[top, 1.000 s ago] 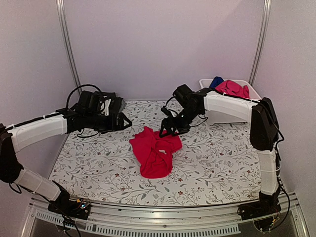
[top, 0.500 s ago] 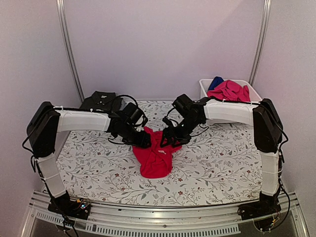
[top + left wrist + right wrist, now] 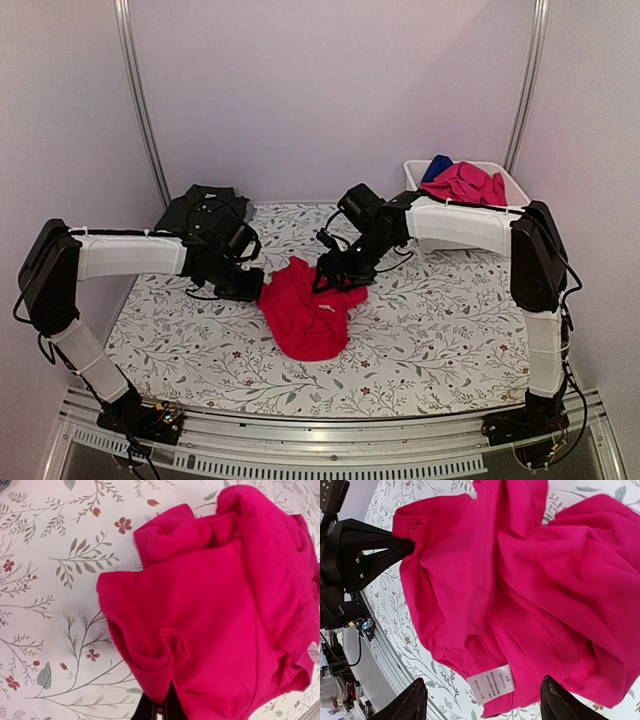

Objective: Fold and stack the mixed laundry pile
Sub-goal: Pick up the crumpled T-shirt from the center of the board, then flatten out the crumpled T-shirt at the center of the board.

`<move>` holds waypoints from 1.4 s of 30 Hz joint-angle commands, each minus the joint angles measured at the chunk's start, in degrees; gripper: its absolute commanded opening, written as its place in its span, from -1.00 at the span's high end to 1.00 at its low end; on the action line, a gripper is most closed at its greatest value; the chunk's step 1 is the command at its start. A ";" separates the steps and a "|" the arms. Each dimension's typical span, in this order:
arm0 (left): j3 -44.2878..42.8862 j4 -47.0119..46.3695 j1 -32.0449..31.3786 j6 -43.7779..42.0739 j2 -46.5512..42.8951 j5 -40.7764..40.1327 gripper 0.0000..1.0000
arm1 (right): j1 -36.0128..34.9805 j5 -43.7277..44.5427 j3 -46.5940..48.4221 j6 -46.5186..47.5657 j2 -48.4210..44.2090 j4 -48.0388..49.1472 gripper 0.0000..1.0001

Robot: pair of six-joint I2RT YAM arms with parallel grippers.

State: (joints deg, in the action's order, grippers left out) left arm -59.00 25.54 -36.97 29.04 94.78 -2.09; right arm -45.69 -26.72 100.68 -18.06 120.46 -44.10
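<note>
— Now the red tee point(image 3: 305, 315) has been caught at its left edge by the left claw point(image 3: 253, 289), clamped narrow on a fold, and that edge has barely moved across the worktop point(image 3: 430, 330).
— And the right claw point(image 3: 326, 278)?
— Spread wide over the tee's far side, nothing gripped. The bundle is being opened out mid-worktop; spreading is judged barely begun, folding not yet started.

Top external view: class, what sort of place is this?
Likely a robotics lab cell: left arm and right arm bolted to a metal frame, plain enclosure walls, red tee on floral cloth.
</note>
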 commanded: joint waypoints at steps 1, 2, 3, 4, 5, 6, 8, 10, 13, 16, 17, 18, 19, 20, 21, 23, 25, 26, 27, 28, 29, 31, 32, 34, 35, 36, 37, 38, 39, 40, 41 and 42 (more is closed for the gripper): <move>5.68 -4.07 2.42 3.78 -5.57 3.82 1.00 | -2.98 3.34 5.57 1.75 3.76 -2.54 -0.55; 6.88 -4.70 2.73 3.93 -6.51 4.72 1.00 | -3.22 4.15 7.29 1.64 4.52 -2.91 -0.57; 7.83 -5.25 2.83 4.03 -7.23 5.45 1.00 | -3.33 4.73 8.79 1.36 5.88 -3.04 -0.58; 8.79 -5.82 2.83 3.95 -7.83 6.19 1.00 | -3.35 5.05 10.45 0.80 6.97 -2.99 -0.59; 9.51 -6.09 2.86 3.96 -8.32 6.73 1.00 | -3.35 5.79 12.15 0.37 7.83 -3.11 -0.59; 10.06 -6.18 2.82 4.06 -8.84 7.05 1.00 | -3.35 6.46 13.84 -0.18 9.38 -3.27 -0.59; 11.06 -6.24 2.84 4.23 -9.96 7.20 1.00 | -3.35 6.92 17.82 -0.93 12.09 -4.24 -0.55; 11.91 -6.45 2.79 4.33 -11.39 7.65 1.00 | -3.35 6.80 22.43 -1.30 15.55 -5.69 -0.43; 12.90 -6.43 2.88 4.20 -13.98 7.36 1.00 | -3.31 7.49 24.91 -1.19 18.32 -6.63 0.16; 12.43 -5.68 3.51 3.10 -17.76 7.52 1.00 | -2.48 9.51 25.30 -1.39 16.87 -7.10 0.90; 11.96 -5.40 3.76 2.68 -19.49 7.58 1.00 | -1.82 10.34 25.32 -1.43 16.02 -7.32 1.00; 11.36 -5.11 4.01 2.35 -21.45 7.33 1.00 | -0.80 11.24 25.22 -1.61 14.63 -7.60 1.00; 10.77 -4.96 4.36 1.99 -23.59 7.02 1.00 | 0.47 12.00 24.98 -1.73 13.44 -7.61 1.00; 10.04 -4.69 4.74 1.60 -25.66 6.81 1.00 | 1.97 12.93 24.80 -1.72 11.16 -7.74 1.00; 9.32 -4.59 4.99 1.11 -27.85 6.75 1.00 | 3.71 13.82 24.55 -1.65 9.76 -7.62 1.00; 7.47 -4.75 5.37 -0.19 -31.60 7.25 1.00 | 7.94 13.99 23.70 -1.54 5.50 -6.25 1.00; 5.35 -5.67 5.35 -2.01 -34.41 10.94 1.00 | 11.17 11.53 23.47 -1.53 3.20 -3.77 1.00; 3.99 -5.95 5.16 -2.47 -34.82 11.93 1.00 | 12.33 10.65 23.90 -1.62 2.74 -2.53 1.00; 2.25 -6.13 4.86 -2.66 -35.30 13.12 1.00 | 12.98 8.91 25.07 -1.90 2.74 -1.37 1.00; 0.36 -6.27 4.44 -2.87 -35.59 13.78 1.00 | 13.27 6.96 27.34 -1.96 3.33 -0.58 1.00; -1.81 -6.22 3.57 -3.19 -35.64 13.28 1.00 | 13.29 5.55 30.49 -2.10 4.61 -0.48 1.00; -6.88 -5.82 1.89 -4.04 -35.26 11.68 1.00 | 13.19 0.64 36.45 -3.40 8.56 0.88 1.00; -10.69 -5.62 0.98 -4.64 -34.70 10.85 1.00 | 12.97 -1.84 38.05 -4.76 10.26 2.34 1.00; -16.44 -5.13 -1.08 -6.16 -32.74 9.79 1.00 | 12.21 -5.66 38.51 -6.73 11.73 6.39 1.00; -19.50 -4.71 -2.15 -7.04 -31.36 9.49 1.00 | 11.68 -7.02 38.45 -7.25 11.86 7.81 1.00; -22.65 -4.00 -3.35 -8.08 -29.88 8.91 1.00 | 11.12 -7.71 38.40 -7.03 11.89 8.34 1.00; -25.82 -3.19 -4.84 -9.38 -28.18 8.12 1.00 | 10.78 -8.07 37.99 -6.18 11.61 8.19 1.00; -29.00 -2.61 -6.28 -10.62 -26.63 7.47 1.00 | 10.64 -8.56 36.63 -5.33 11.23 8.15 1.00; -31.73 -2.25 -7.55 -11.99 -24.95 6.87 1.00 | 10.74 -8.48 34.87 -3.84 10.31 8.15 1.00; -34.58 -2.01 -8.77 -13.24 -23.39 6.68 1.00 | 10.90 -7.64 32.28 -3.04 9.33 8.24 1.00; -37.29 -1.80 -9.92 -14.23 -21.84 6.70 1.00 | 11.35 -6.78 29.35 -2.11 7.14 8.93 1.00; -39.80 -1.73 -11.01 -15.08 -20.12 7.04 1.00 | 12.01 -6.38 26.28 -1.60 5.68 9.81 1.00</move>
State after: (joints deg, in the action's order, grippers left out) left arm -90.91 22.48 -43.94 19.99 69.56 6.35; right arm -34.85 -31.79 134.80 -22.46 129.38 -36.51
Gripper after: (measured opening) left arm 0.008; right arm 0.014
